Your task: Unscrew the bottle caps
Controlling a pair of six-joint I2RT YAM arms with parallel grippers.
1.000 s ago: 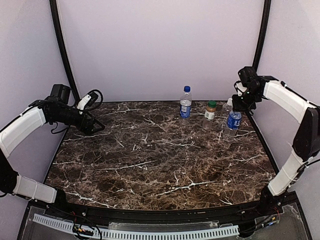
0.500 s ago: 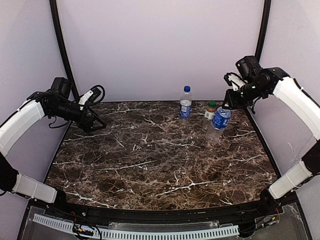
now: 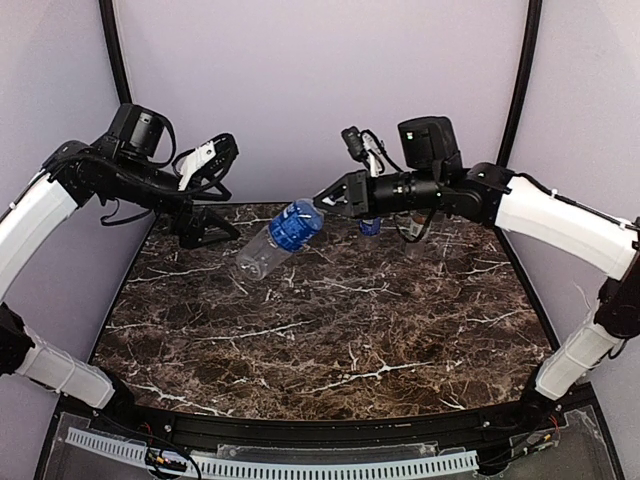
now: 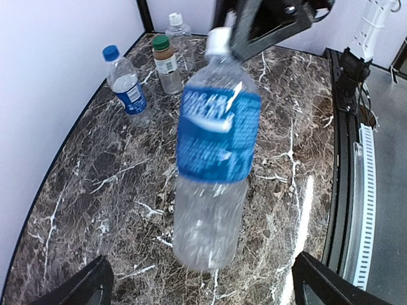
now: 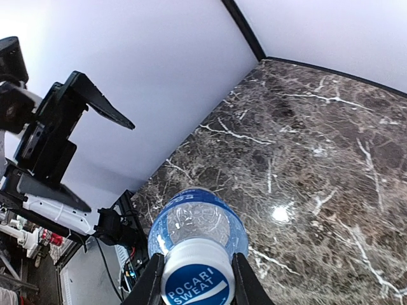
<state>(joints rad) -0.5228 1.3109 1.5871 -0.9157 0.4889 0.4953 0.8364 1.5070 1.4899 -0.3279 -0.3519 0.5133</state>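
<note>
- Four small clear plastic bottles are showing in all: one is hanging in the air, and three are standing upright near the far right corner of the dark marble bench [image 3: 350, 330].
- Up above the far middle of the bench, the right hand [image 3: 325, 198] is gripping the lifted blue-labelled bottle [image 3: 285, 232] by its white screw cap [image 4: 219, 39].
- From the right wrist, its two fingers [image 5: 151, 283] are pressing on opposite sides of that cap, nearly closed, and the cap's top is showing white lettering on blue.
- That bottle is tilting steeply. The capped end is pointing up toward the right arm, and the base is hanging lower, toward the far left corner, clear of the bench surface.
- Over the far left corner, the left hand [image 3: 213, 190] is standing spread wide and holding nothing.
- Its fingers are facing the base of the lifted bottle without touching it. From the left wrist, the two dark fingertips are sitting at the bottom corners of the picture, and the bottle is hanging beyond them.
- Among the three standing bottles, the blue-capped bottle with a blue label [image 4: 127, 89] is standing nearest the far edge's middle.
- Just beside it the green-capped bottle with a tan label [image 4: 166, 63] is standing, and the plain bottle with a white cap [image 4: 181, 32] is standing closest to the corner.
- All four caps are sitting on their bottles.
- From the top camera, the right arm is hiding most of the standing group.
</note>
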